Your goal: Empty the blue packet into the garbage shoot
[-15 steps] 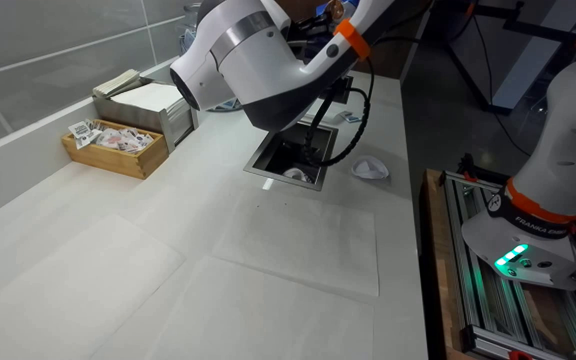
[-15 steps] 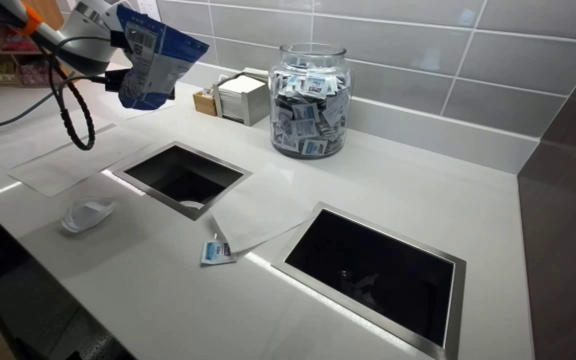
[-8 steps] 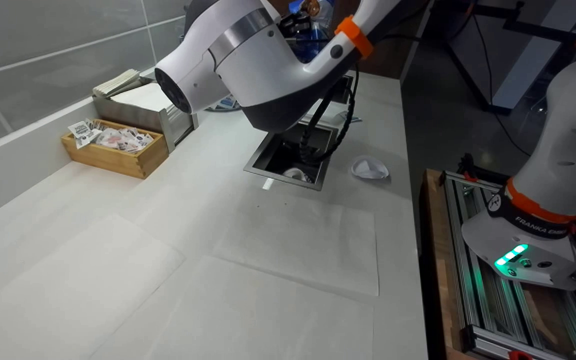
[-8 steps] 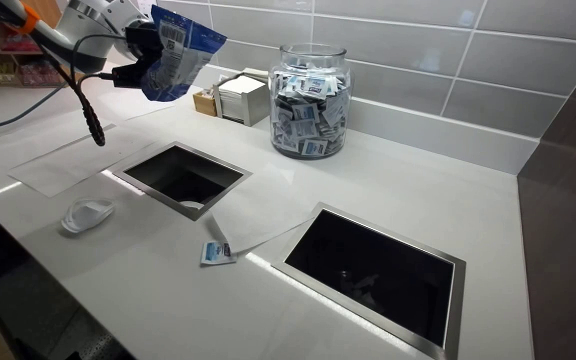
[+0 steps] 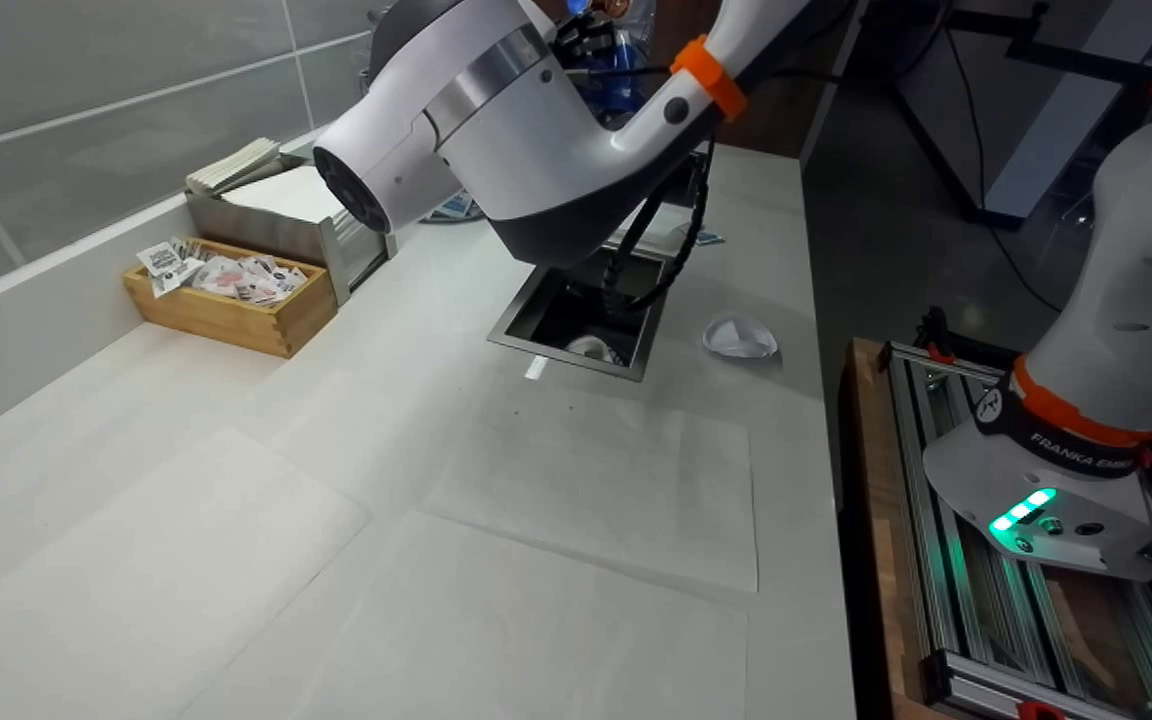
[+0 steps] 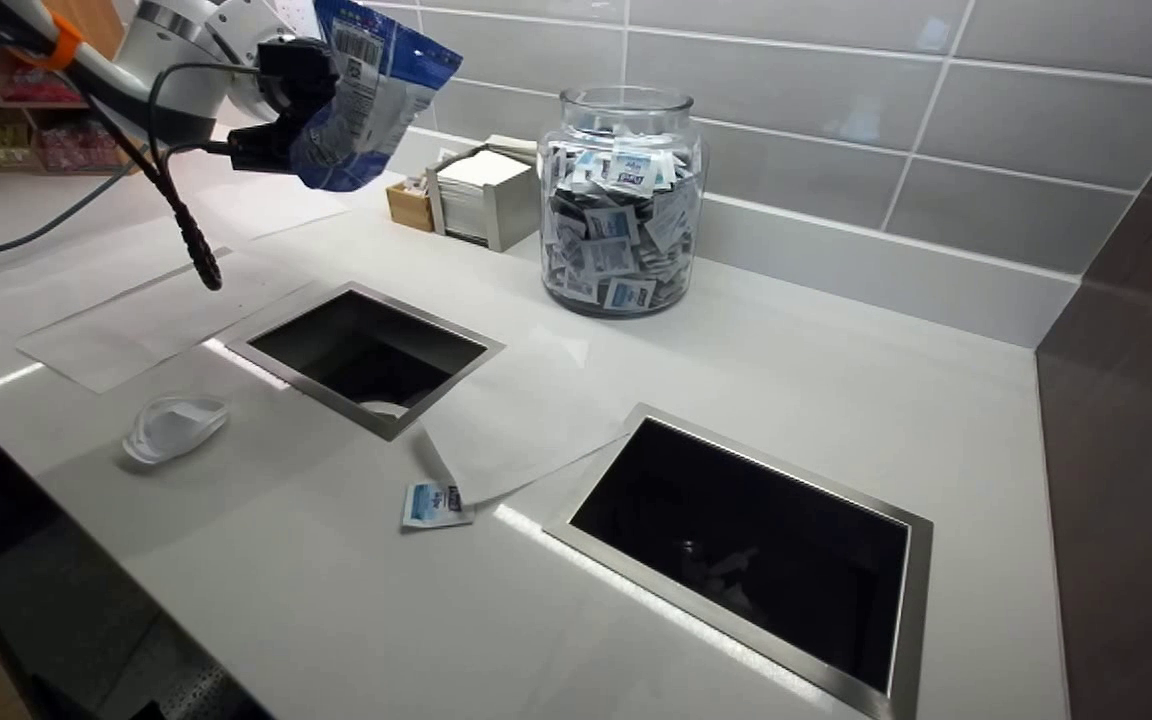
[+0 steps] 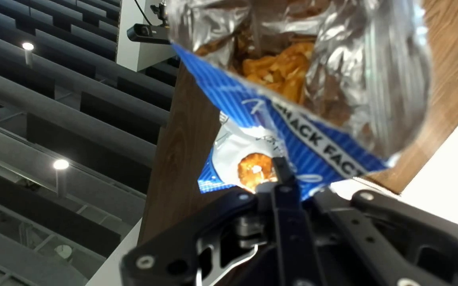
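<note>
The blue packet [image 6: 371,100] is a blue and silver-white snack bag held up and tilted above the counter. In the wrist view its torn mouth is open, and orange-brown snack pieces show inside the silver lining; its blue front [image 7: 316,143] faces the gripper. My gripper [image 7: 304,184] is shut on the packet's side, and part of its fingers is hidden behind the film. In an exterior view the packet [image 5: 621,85] is partly behind the arm. Two metal-framed openings are in the counter: a smaller chute [image 6: 336,399] nearer the packet and a larger chute [image 6: 912,600] farther right.
A glass jar of sachets [image 6: 621,220] stands by the wall. A napkin holder [image 5: 266,225] and a wooden box of sachets [image 5: 206,320] are beside it. A crumpled white cup [image 6: 176,428], a sachet [image 6: 434,506] and paper sheets [image 5: 556,610] lie on the counter.
My gripper has carried the packet right and slightly up in an exterior view, mostly in the first half second. The hanging cable has swung. The packet stays gripped.
</note>
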Robot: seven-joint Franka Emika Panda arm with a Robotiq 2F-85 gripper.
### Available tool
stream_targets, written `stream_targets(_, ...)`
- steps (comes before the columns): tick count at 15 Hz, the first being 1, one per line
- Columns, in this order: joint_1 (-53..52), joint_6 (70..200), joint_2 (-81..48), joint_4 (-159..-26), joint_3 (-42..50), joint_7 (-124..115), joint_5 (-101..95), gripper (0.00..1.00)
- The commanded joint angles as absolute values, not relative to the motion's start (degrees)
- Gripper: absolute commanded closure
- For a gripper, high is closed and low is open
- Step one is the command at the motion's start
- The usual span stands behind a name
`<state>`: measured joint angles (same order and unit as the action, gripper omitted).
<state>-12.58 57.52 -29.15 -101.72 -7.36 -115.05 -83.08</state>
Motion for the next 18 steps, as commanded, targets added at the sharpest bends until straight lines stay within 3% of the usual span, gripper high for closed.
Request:
stream_targets(1, -12.0, 54.5, -30.1, -101.5, -7.1, -112.0, -80.8, 1.00)
stream_targets(5, -12.3, 45.9, -33.3, -99.4, -5.4, -112.7, -81.2, 1.00)
stream_targets(11, -11.5, 58.9, -32.9, -101.9, -6.9, -110.5, -87.3, 1.00)
stream_targets(18, -11.6, 57.2, -33.7, -99.6, -7.3, -108.1, -83.0, 1.00)
